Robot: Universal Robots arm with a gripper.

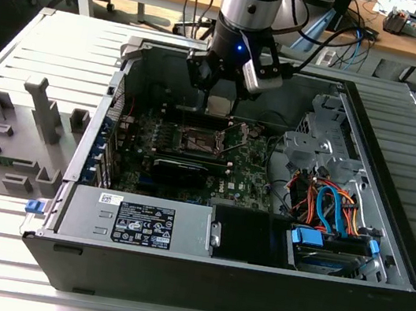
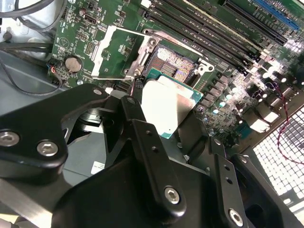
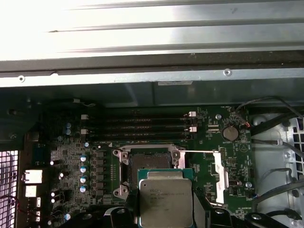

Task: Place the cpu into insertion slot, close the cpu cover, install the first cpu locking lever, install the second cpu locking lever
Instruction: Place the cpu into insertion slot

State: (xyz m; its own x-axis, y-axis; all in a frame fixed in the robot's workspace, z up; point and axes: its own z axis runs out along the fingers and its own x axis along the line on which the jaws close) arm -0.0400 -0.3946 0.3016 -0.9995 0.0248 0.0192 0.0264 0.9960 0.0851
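Note:
My gripper (image 1: 221, 94) is shut on the cpu (image 1: 218, 107), a pale silver-topped square chip, and holds it just above the motherboard inside the open computer case. In both wrist views the cpu (image 2: 166, 107) (image 3: 165, 199) sits between the black fingers (image 2: 138, 118), close over the insertion slot (image 2: 175, 66) (image 3: 149, 159) but apart from it. The slot is bare, its contact field showing. Beside it the cpu cover (image 2: 116, 47) (image 3: 219, 175) is swung open. A thin locking lever (image 2: 178, 45) runs along one edge of the slot.
The green motherboard (image 1: 245, 170) lies in the black case (image 1: 400, 156) on a slatted metal table (image 1: 58, 51). Long memory slots (image 3: 142, 128) run beside the socket. Drive bays with orange and blue cables (image 1: 328, 203) fill the exterior view's right. Grey fixtures (image 1: 12, 131) stand at its left.

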